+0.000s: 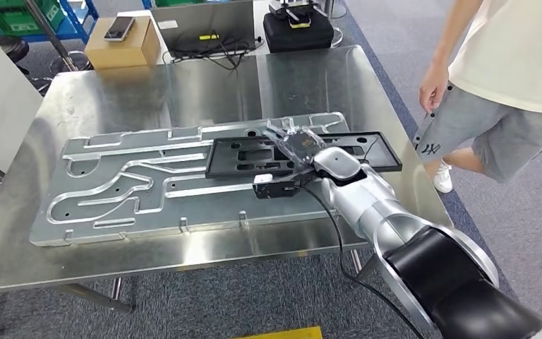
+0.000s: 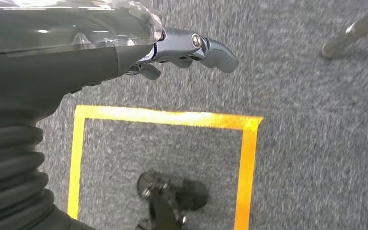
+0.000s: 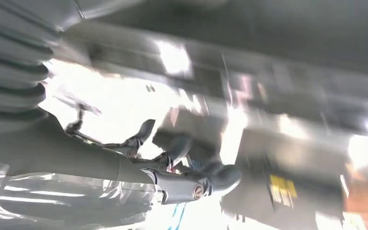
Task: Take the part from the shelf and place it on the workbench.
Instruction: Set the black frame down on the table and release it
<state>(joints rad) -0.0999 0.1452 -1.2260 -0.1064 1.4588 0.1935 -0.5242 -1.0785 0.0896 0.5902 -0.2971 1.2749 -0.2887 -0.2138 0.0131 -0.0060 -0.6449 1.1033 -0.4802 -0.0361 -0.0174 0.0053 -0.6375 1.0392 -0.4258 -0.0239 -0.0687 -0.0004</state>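
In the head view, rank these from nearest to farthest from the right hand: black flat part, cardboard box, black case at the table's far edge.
From the right hand:
1. Black flat part, directly under the hand, lying on the machined metal plate.
2. Black case, straight beyond the table's far edge.
3. Cardboard box, far-left corner.

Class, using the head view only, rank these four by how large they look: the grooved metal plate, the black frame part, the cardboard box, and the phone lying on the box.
1. Grooved metal plate, clearly largest.
2. Black frame part, partly hidden by the right hand.
3. Cardboard box; it sits farther from the camera, so it looks smaller than it is.
4. Phone, smallest.
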